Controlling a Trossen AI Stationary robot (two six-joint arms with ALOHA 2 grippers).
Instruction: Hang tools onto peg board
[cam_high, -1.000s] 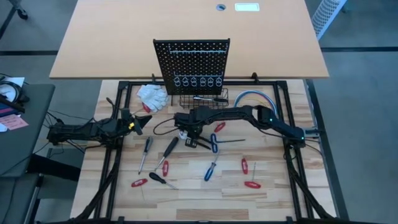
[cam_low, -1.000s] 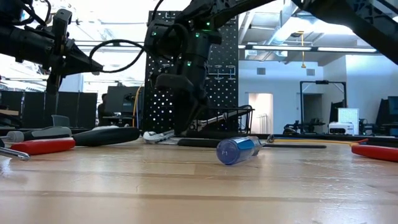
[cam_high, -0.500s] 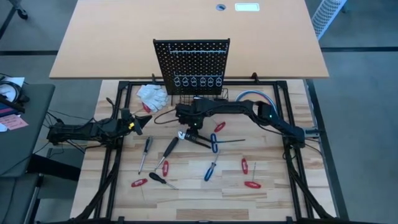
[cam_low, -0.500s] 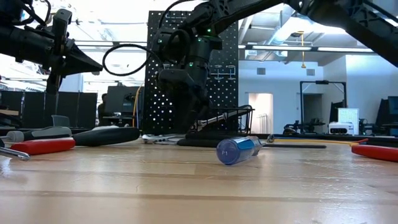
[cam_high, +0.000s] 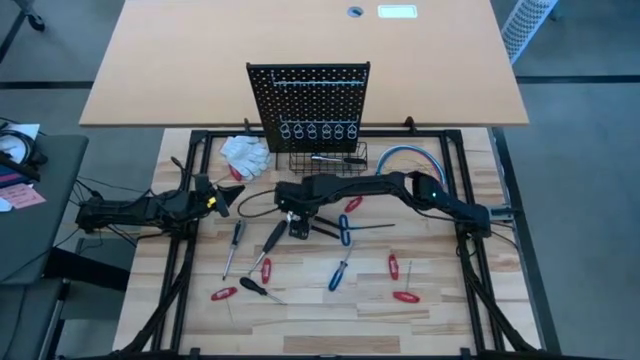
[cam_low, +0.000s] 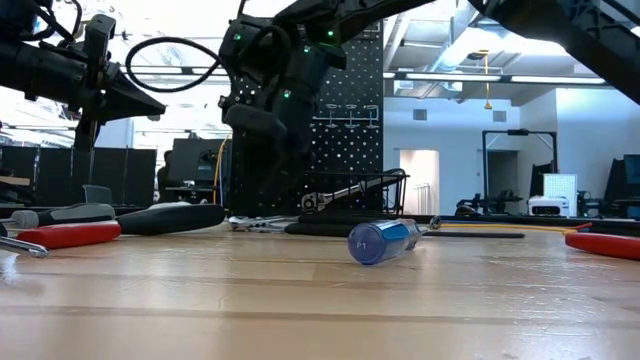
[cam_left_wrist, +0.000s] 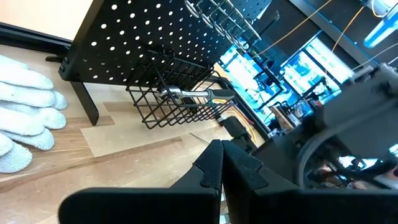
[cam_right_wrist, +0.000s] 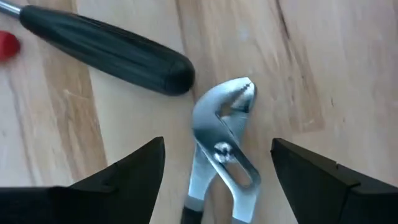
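Observation:
The pliers (cam_right_wrist: 222, 134) lie flat on the wooden table, silver head up in the right wrist view, between the fingers of my open right gripper (cam_right_wrist: 217, 180), which hovers over them near the table's middle (cam_high: 296, 222) without touching. A black-handled screwdriver (cam_right_wrist: 106, 50) lies just beside the pliers' head. The black peg board (cam_high: 308, 98) stands upright at the far side, with silver rings and a wire basket (cam_high: 328, 158) that holds a silver tool (cam_left_wrist: 186, 94). My left gripper (cam_left_wrist: 222, 165) is shut and waits at the table's left (cam_high: 222, 197).
Screwdrivers with red, black and blue handles lie scattered over the near half, among them a blue one (cam_high: 340, 272) and red ones (cam_high: 392, 265). A blue T-shaped hex key (cam_high: 345, 232) lies right of the pliers. White gloves (cam_high: 245, 152) and a blue cable (cam_high: 410, 155) flank the basket.
My right gripper has opened and let go of the pliers, whose silver head has settled flat on the table. It went a little toward the peg board, then came back toward the near edge and slightly left, above the pliers.

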